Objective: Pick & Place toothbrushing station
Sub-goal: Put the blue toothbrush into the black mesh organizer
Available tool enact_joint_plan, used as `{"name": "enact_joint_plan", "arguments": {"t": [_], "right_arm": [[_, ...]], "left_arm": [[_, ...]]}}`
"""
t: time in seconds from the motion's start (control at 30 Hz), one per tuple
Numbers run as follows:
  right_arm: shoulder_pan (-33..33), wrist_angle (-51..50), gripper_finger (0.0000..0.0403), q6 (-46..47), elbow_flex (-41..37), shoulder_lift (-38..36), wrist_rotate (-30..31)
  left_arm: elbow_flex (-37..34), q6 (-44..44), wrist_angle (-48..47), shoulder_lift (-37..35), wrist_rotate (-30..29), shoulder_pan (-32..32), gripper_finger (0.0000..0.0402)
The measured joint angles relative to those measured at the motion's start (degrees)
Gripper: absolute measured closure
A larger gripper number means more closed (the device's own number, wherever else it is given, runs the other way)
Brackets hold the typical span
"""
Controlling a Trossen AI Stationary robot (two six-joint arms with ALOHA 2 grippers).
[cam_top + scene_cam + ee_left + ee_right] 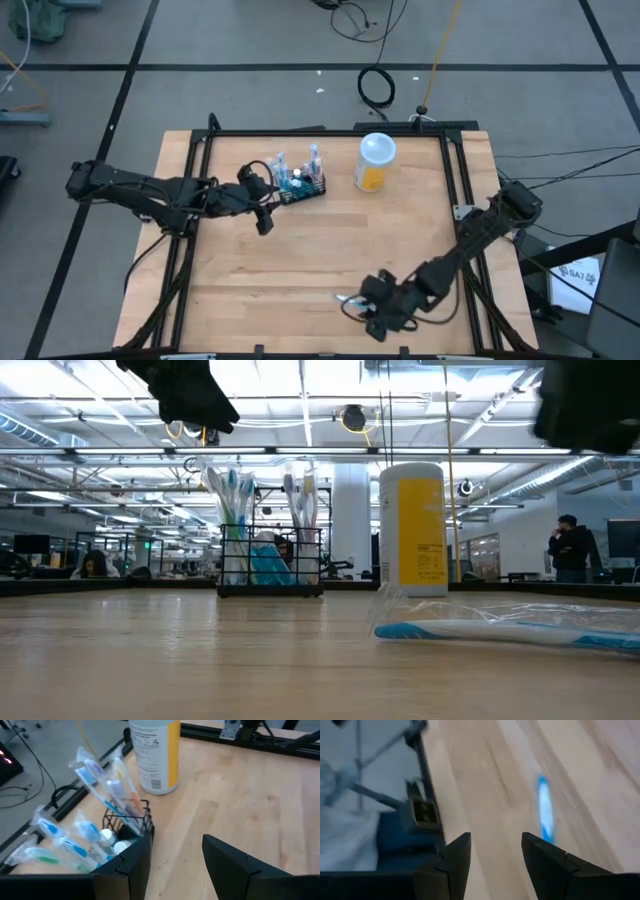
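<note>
Where toothbrushes (107,795) fill toothbrushing station (300,186), bottle (375,162) beside

Overhead and table-level views share the rack (300,184); the wrist views look close, the right one perhaps blurred.

Left gripper (262,205) hovers open (arm stretched rightward); right gripper (372,312) open, low near front edge

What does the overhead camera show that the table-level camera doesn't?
Only overhead: both whole arms, the right gripper near the front edge, and the cables on the floor. Only table-level: the room behind, with a person standing. Both: the rack full of toothbrushes, the bottle and a wrapped toothbrush lying on the table.
</note>
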Motion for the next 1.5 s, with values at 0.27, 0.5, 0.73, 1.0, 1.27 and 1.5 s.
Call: {"name": "enact_joint_plan", "arguments": {"t": [0.27, 0.5, 0.73, 1.0, 1.27, 1.5], "right_arm": [[6.00, -2.60, 0.0232, 10.57, -5.44, -0.32, 3.31], [9.47, -1.71, 0.0232, 19.38, -13.14, -0.32, 3.59], [11.20, 7.06, 0.0232, 18.92, -18.91, -0.56, 4.72], [13.01, 9.41, 0.0232, 10.51, -19.32, -0.34, 5.17], [13.36, 9.33, 0.0248, 6.03, -19.32, -0.32, 4.80], [13.29, 9.30, 0.0325, 5.72, -19.38, -0.26, 4.47]], "left_arm": [[0.00, -2.34, 0.80, 0.01, -0.03, -3.19, 0.0218], [0.02, -2.38, 4.31, 0.01, -1.25, -3.84, 0.0218], [0.04, -2.47, 6.83, 0.01, -1.59, -3.82, 0.0218], [0.04, -3.72, 8.53, 0.01, -1.63, -3.82, 0.0218], [0.04, -3.80, 8.52, 0.01, -1.63, -3.82, 0.0218], [0.04, -3.78, 8.45, 0.01, -1.60, -3.82, 0.0218]]}}
